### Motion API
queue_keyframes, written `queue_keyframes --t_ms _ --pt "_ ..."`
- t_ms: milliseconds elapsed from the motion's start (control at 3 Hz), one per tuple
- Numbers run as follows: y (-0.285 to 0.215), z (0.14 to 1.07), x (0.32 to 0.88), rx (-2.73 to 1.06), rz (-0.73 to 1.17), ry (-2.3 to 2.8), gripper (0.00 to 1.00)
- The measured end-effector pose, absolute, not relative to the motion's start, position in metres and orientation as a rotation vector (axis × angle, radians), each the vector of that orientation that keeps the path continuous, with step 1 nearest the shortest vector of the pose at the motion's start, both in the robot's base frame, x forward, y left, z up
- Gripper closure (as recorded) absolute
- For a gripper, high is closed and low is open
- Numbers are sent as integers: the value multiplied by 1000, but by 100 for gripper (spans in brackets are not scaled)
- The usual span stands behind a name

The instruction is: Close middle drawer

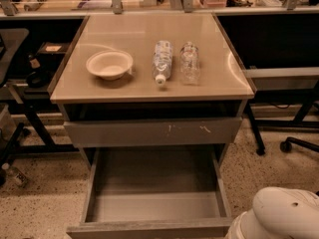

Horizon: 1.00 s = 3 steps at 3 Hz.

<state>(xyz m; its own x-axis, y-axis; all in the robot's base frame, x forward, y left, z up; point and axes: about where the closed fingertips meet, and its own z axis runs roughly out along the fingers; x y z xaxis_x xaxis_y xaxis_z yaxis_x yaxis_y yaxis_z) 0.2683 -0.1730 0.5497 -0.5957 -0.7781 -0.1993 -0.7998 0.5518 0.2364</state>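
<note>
The middle drawer (154, 203) is pulled far out of the cabinet, low in the camera view. Its grey inner tray is bare and its plain front panel (149, 229) lies along the bottom edge of the view. Above it sits a grey drawer front with small white scratch marks (154, 132), standing slightly proud of the cabinet. My gripper is out of view. Only a white rounded part of my arm (279, 215) shows at the bottom right, just right of the open drawer's front corner.
On the cabinet top (124, 86) stand a white bowl (109, 64) and two clear plastic bottles (162, 61) (190, 62) lying down. Dark desk frames and chair legs (294, 143) flank the cabinet. A small bottle (14, 175) lies on the speckled floor at left.
</note>
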Motion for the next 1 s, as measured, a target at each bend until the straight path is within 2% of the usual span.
queue_keyframes --t_ms 333,1000 --pt "-173 546 267 -1367 477 2707 100" --pt "-168 480 279 -1178 472 2764 100"
